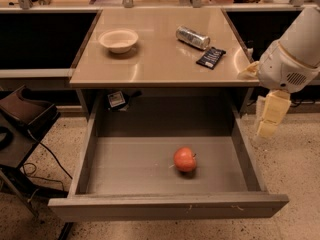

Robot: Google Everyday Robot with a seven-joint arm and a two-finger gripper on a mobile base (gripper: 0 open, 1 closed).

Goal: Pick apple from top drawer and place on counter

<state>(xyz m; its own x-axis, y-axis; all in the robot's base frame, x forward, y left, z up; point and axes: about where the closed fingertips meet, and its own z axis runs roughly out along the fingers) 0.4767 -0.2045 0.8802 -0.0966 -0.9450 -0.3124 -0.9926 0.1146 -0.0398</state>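
Note:
The red-orange apple (185, 159) lies on the flat grey bottom of the open top drawer (125, 166), right of its middle and towards the front. The beige counter (155, 59) is above the drawer. My gripper (269, 118) hangs from the white arm (292, 54) at the right, outside the drawer's right wall and just below the counter's right front corner. It is above and to the right of the apple, apart from it, and holds nothing that I can see.
On the counter stand a white bowl (119, 39), a silver can (192, 37) on its side and a dark packet (210, 57). Dark shelves flank the counter. A dark chair (22, 114) and cables are at the left on the speckled floor.

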